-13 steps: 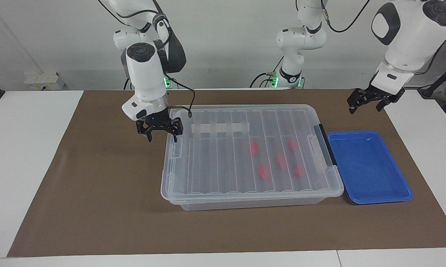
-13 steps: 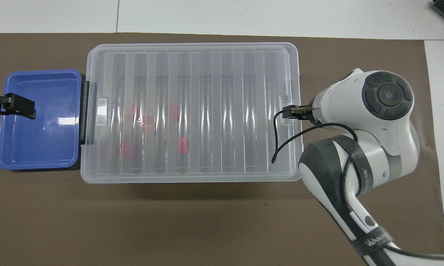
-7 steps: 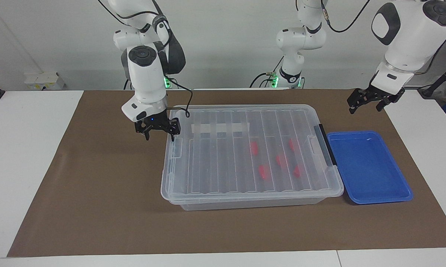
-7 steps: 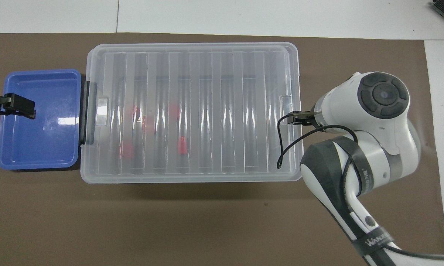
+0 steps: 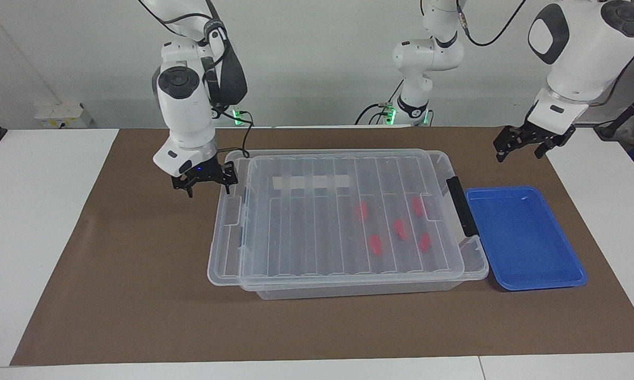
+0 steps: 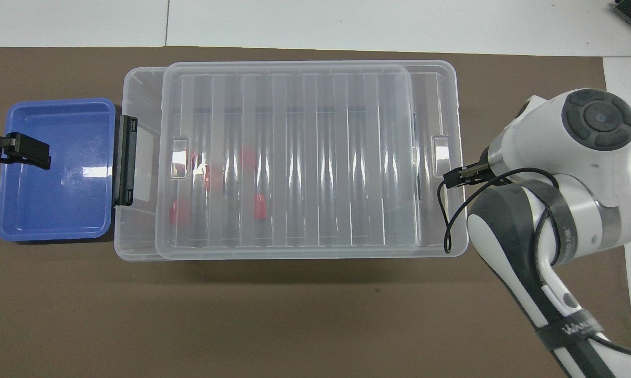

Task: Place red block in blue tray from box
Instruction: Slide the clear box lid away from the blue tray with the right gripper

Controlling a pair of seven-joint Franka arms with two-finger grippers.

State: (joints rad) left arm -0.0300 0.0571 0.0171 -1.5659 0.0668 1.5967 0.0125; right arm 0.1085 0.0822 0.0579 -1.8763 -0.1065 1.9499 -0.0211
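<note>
The box (image 5: 348, 287) is a clear bin in the middle of the mat. Its ribbed clear lid (image 5: 296, 232) lies on it, shifted toward the right arm's end, where it overhangs the rim. Several red blocks (image 5: 375, 245) show through the lid inside the box (image 6: 137, 236), toward the left arm's end. The blue tray (image 5: 522, 237) (image 6: 58, 173) sits beside that end, holding nothing. My right gripper (image 5: 205, 182) is open at the lid's overhanging short edge, one fingertip against it. My left gripper (image 5: 525, 145) hangs open over the tray.
A black latch (image 5: 457, 203) stands at the box's short end beside the tray. A strip of whitish light (image 5: 311, 182) lies on the lid. Brown mat (image 5: 137, 274) covers the table around the box. A third arm (image 5: 428, 58) stands between the two bases.
My right gripper has moved away from the box toward its own end of the table, and the lid has slid with it, uncovering a strip by the latch. The left arm has stayed still.
</note>
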